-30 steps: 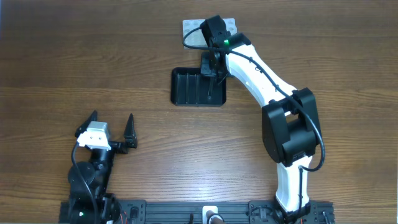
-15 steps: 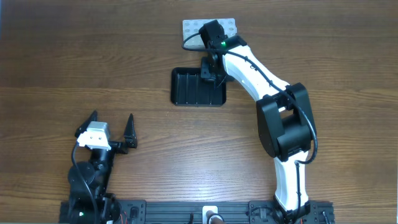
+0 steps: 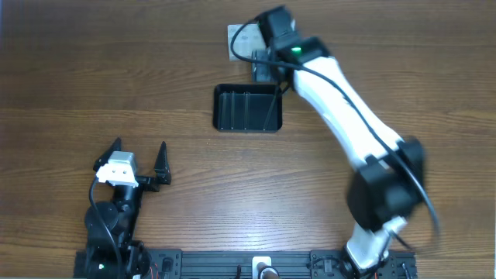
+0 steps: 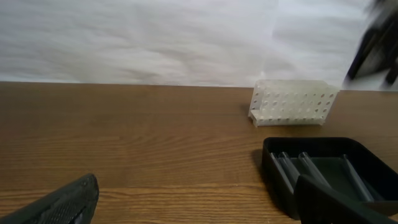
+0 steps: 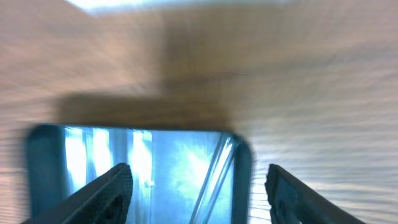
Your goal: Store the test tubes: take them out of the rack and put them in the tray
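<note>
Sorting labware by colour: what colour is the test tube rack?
White, with rows of small holes. The rack shows best in the left wrist view.

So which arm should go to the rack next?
Probably the right. The right gripper, open, hangs over the tray, next to the rack. The left gripper sits far off by its own base.

White right arm (image 3: pixel 341 101), black joints (image 3: pixel 381 194), green light (image 3: pixel 295 52), black cable (image 3: pixel 242 37), black left arm (image 3: pixel 116 215), white wrist block (image 3: pixel 116 168)
</note>
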`<state>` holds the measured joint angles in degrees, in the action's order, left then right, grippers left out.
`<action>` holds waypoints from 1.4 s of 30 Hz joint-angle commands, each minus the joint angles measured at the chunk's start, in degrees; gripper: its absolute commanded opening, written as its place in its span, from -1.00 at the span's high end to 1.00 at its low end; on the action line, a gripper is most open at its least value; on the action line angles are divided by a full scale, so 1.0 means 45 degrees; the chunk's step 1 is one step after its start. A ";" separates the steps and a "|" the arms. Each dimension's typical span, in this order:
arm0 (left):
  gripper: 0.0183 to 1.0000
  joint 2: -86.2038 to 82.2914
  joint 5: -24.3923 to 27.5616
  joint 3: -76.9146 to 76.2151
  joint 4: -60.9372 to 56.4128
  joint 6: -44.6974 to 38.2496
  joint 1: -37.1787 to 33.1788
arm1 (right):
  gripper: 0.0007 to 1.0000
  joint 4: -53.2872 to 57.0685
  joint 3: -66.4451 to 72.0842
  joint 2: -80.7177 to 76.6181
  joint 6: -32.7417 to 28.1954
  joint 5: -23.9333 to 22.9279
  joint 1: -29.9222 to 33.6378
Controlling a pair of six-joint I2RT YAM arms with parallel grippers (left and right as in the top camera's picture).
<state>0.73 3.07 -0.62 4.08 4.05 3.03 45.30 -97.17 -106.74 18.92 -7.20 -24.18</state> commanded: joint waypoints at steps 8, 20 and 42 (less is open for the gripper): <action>-1.00 -0.0078 0.0165 0.0063 0.0019 -0.0141 -0.0083 | -0.64 -0.3264 0.3133 0.6523 -0.4255 -0.1190 0.3235; -1.00 -0.0078 0.0165 0.0063 0.0019 -0.0141 -0.0083 | -0.98 -0.7902 1.3566 1.3755 -0.4410 -0.1379 0.4192; -1.00 -0.0078 0.0165 0.0063 0.0019 -0.0141 -0.0083 | -0.99 -0.9738 2.1532 2.1473 -0.4182 -0.1753 0.4192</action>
<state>0.73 3.07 -0.62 4.08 4.05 3.03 0.62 -0.62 -12.78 -0.19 -13.58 -5.61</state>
